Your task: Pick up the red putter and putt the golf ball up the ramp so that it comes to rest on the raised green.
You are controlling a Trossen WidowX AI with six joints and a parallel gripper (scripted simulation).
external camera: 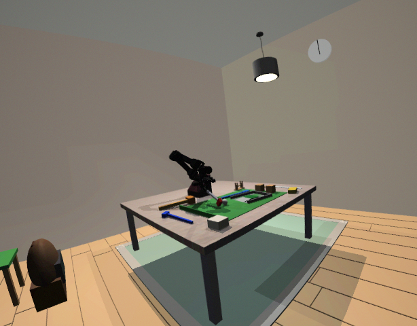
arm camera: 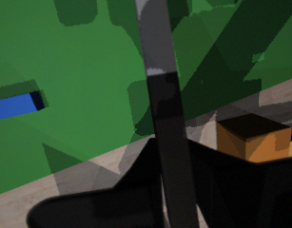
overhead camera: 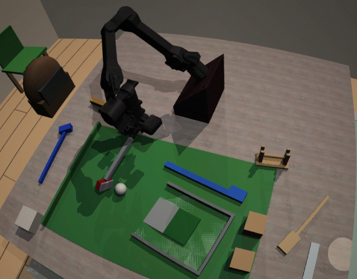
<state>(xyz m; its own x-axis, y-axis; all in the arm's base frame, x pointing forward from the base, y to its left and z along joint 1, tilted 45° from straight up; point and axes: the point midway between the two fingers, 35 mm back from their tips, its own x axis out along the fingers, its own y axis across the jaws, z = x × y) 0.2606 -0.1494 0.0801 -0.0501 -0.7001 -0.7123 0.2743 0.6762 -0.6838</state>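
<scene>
From the top view, taking the golf ball (overhead camera: 120,189) (external camera: 225,202) as the landmark, the red putter (overhead camera: 104,184) (external camera: 219,202) has its head just beside the ball, on the side facing away from the grey ramp (overhead camera: 161,214) (external camera: 242,199). That placing makes sense for a putt: the head's pale face looks toward the ball, and beyond the ball lie the ramp and then the raised green (overhead camera: 183,226). The shaft slants from the head back to the fingers (overhead camera: 133,132), leaving the arm behind the ball and out of its likely path. A grey border (overhead camera: 216,244) stands around the far side of the ramp and green, open toward the ball, probably to catch an overhit shot. The blue putter (overhead camera: 53,156) (external camera: 176,217) lies on the desk (overhead camera: 278,99) (external camera: 159,200), well apart from the ball, on the head's side. The exterior view shows the red head low at the green mat (overhead camera: 142,150) (external camera: 233,210) (arm camera: 88,57), near the ball; whether it touches the mat I cannot tell. The wrist view shows the fingers grasping the putter's shaft, which runs out between them, a hold that should let the arm swing the head. A gentle, straight stroke seems due next; a skewed face could send the ball past the ramp's edge.
</scene>
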